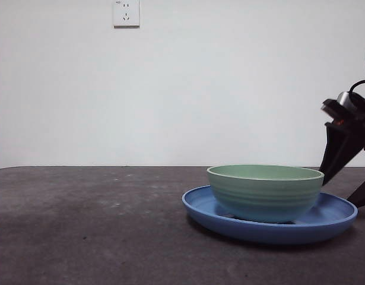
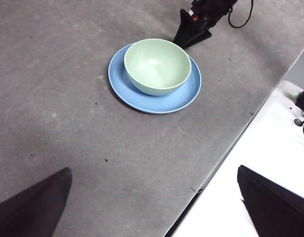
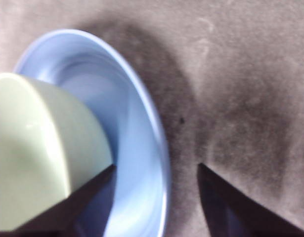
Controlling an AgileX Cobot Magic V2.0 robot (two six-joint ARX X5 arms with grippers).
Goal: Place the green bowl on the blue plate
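The green bowl (image 1: 265, 190) stands upright inside the blue plate (image 1: 324, 217) on the dark table, right of the middle in the front view. My right gripper (image 1: 347, 181) is open at the plate's right side. In the right wrist view its jaws (image 3: 155, 166) straddle the plate's rim (image 3: 137, 138), one jaw next to the bowl's wall (image 3: 38, 148) and the other over the table. It holds nothing. My left gripper (image 2: 153, 170) is open and empty, high and well away from the bowl (image 2: 156, 66) and plate (image 2: 142, 98). The right gripper (image 2: 191, 37) also shows there.
A dark grey mat (image 1: 87, 225) covers the table. Its edge meets a white surface (image 2: 270, 148) in the left wrist view. A white wall with a socket (image 1: 126, 13) stands behind.
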